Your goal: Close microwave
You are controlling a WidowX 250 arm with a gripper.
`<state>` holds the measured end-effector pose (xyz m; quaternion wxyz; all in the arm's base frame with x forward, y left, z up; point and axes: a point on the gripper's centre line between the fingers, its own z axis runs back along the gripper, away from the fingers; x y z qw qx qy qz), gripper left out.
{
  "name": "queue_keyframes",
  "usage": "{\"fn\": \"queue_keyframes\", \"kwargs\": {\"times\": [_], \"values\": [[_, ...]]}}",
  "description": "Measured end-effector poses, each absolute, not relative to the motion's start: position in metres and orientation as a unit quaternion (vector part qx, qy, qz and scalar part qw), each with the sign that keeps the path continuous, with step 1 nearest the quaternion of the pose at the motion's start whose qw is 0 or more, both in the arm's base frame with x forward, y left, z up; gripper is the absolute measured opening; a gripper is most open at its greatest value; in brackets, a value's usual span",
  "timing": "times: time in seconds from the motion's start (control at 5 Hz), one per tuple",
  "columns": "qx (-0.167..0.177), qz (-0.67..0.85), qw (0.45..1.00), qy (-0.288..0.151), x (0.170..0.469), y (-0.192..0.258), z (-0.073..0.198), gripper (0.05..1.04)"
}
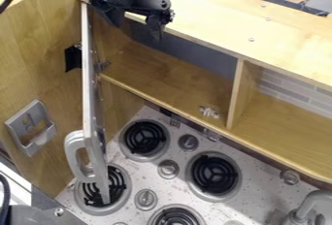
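The wooden toy-kitchen cabinet takes up most of the space, its left bay being the microwave compartment, with the steel stovetop below. The microwave door stands wide open at that bay's left side, seen almost edge-on, its lower end over the near-left burner. It looks like a light, stiff panel that should swing easily on its hinge, though a hard shove could slam it. The black claw hangs near the door's upper end, its two fingers spread, with nothing between them. The grey looped handle on the door's outer face is rigid and perhaps a little slick; hooking it would work, but a push on the outer face near that free edge, rightward toward the bay, should give the best leverage. No brand, label or writing can be read.
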<state>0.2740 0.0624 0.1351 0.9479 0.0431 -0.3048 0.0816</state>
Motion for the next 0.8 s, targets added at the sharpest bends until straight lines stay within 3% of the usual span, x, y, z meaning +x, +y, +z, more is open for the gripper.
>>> {"fn": "queue_keyframes", "kwargs": {"times": [0.2,0.8], "values": [[0.042,0.082,0.951,-0.296,0.272,0.061,0.13,0.999],[0.122,0.156,0.942,-0.273,0.277,0.139,0.108,0.998]]}}
